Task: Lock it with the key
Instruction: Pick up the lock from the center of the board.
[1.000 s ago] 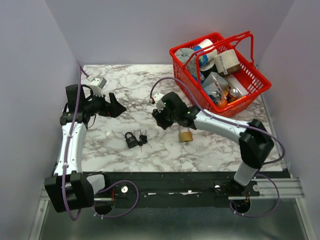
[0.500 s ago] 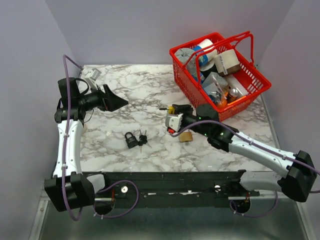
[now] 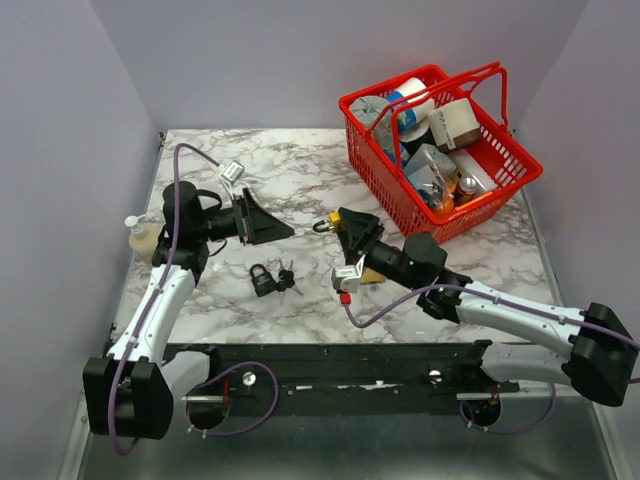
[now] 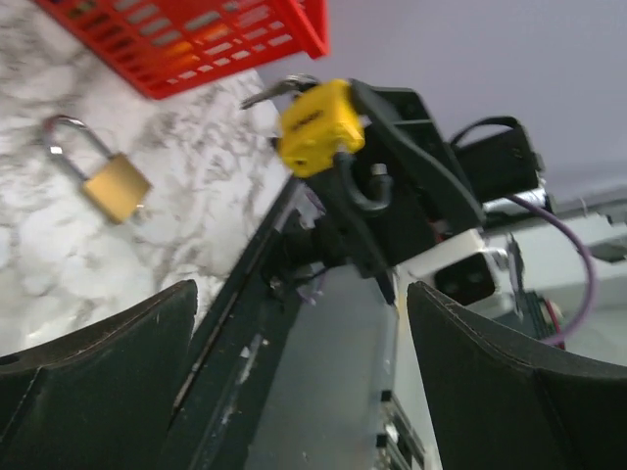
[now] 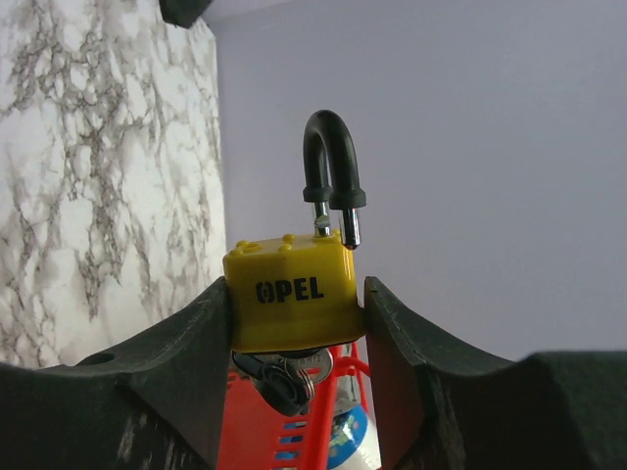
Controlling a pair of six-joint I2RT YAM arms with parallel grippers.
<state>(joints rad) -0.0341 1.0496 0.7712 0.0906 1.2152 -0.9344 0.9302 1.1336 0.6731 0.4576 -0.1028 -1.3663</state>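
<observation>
Closest to the near edge of the marble counter (image 3: 220, 300), a little left of the middle, I see a small black padlock (image 3: 262, 279) lying flat with a bunch of keys (image 3: 286, 279) touching its right side. Just right of the middle, a brass padlock (image 3: 372, 272) lies on the marble, partly hidden under my right arm in the overhead view. In the left wrist view it shows whole, and its shackle looks in line with the body. Above it, the right gripper (image 3: 348, 230) is lifted off the counter and clamped on the yellow padlock (image 5: 291, 292), one finger pressed to each side of the body. The padlock stands shackle up in the right wrist view with the word OPEL facing the camera. Its black shackle (image 5: 332, 171) is raised: one leg runs into the body on a silver post, and the other ends free just above the top. Silver key metal (image 5: 285, 375) hangs at the underside, but I cannot tell whether a key sits in the keyhole. Left of the middle, the left gripper (image 3: 280, 230) hangs in the air facing the yellow padlock with a clear gap between them. Its fingers (image 4: 98, 377) are spread wide with nothing between them. At the left edge a small pale bottle (image 3: 140, 236) stands beside my left arm. In the far right corner sits the red basket (image 3: 487, 204), full of boxes and containers.
</observation>
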